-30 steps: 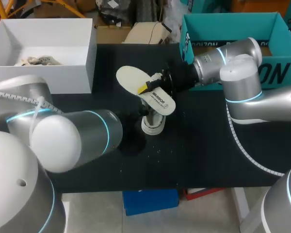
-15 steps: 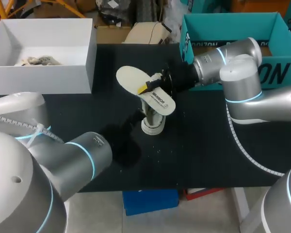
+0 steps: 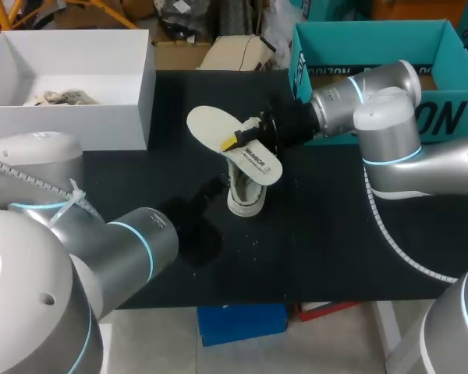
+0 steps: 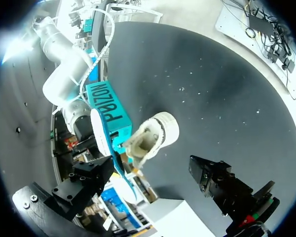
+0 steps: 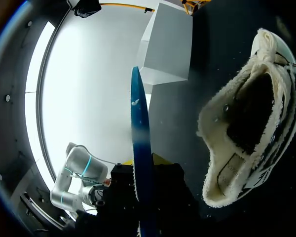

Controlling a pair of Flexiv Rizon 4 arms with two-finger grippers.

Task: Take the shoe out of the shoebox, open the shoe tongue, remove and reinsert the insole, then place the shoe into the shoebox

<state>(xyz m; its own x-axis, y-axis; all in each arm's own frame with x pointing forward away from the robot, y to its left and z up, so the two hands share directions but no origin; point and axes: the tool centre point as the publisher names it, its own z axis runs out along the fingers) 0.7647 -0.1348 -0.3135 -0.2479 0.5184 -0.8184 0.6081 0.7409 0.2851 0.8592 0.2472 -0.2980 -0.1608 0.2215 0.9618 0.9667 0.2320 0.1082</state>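
In the middle of the table (image 3: pixel 335 234), R claw (image 3: pixel 246 140), arm in from the right, is clamped on 1 insole (image 3: pixel 214 123) just above 1 shoe (image 3: pixel 246 195) standing on its sole. L claw (image 4: pixel 150 168), spread apart, sits near-left of shoe. Table edges well away. 2 boxes far: white box (image 3: pixel 70 117) left, shoebox (image 3: pixel 374 39) right.

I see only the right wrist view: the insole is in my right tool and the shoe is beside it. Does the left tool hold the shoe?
Observer: No. The left tool is open, empty; the shoe stands ahead of it.
Operator: How does the insole lie?
Observer: The insole lies pale face up, over the shoe, in the right tool.
Operator: And the shoebox?
Observer: The teal shoebox stands at the far right, beyond the right arm.
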